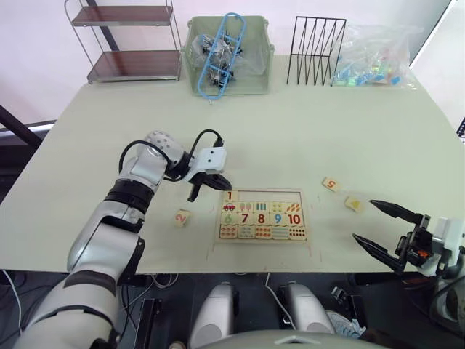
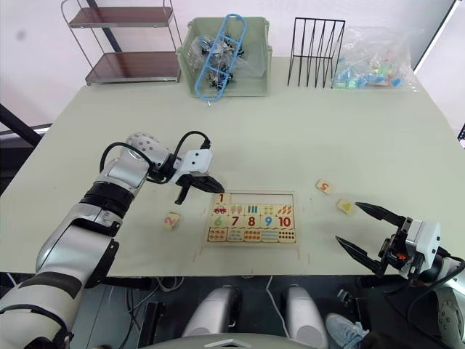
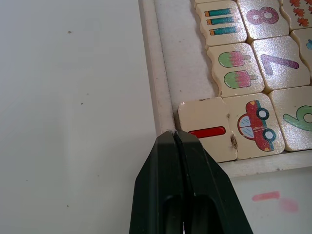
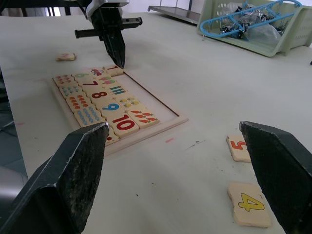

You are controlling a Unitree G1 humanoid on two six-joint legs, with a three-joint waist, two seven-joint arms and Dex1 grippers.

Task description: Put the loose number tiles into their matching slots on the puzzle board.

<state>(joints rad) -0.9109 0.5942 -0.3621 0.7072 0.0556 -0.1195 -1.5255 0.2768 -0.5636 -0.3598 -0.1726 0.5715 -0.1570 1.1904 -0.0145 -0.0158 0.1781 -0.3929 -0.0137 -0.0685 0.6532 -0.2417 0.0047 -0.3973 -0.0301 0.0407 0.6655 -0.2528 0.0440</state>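
Note:
The wooden puzzle board [image 1: 263, 234] lies near the table's front edge. The tile 1 [image 3: 204, 127] sits in the leftmost of the slots [image 1: 265, 195], and the other recesses of that row are bare. My left gripper [image 3: 174, 134] is shut with nothing in it, its tip touching the board's frame beside tile 1. Loose number tiles lie on the table: the 2 [image 1: 182, 217] left of the board, the 5 [image 1: 332, 184] and the 4 [image 4: 248, 209] to its right. My right gripper [image 1: 364, 219] is open, low at the front right, just short of the 4.
Along the back of the table stand a metal shelf [image 1: 134, 65], a green basket [image 1: 227, 54] holding a blue hanger, a black wire rack [image 1: 314, 51] and a plastic bag [image 1: 374, 54] of small items. Tiles 6 to 10 and picture tiles fill the board's lower rows.

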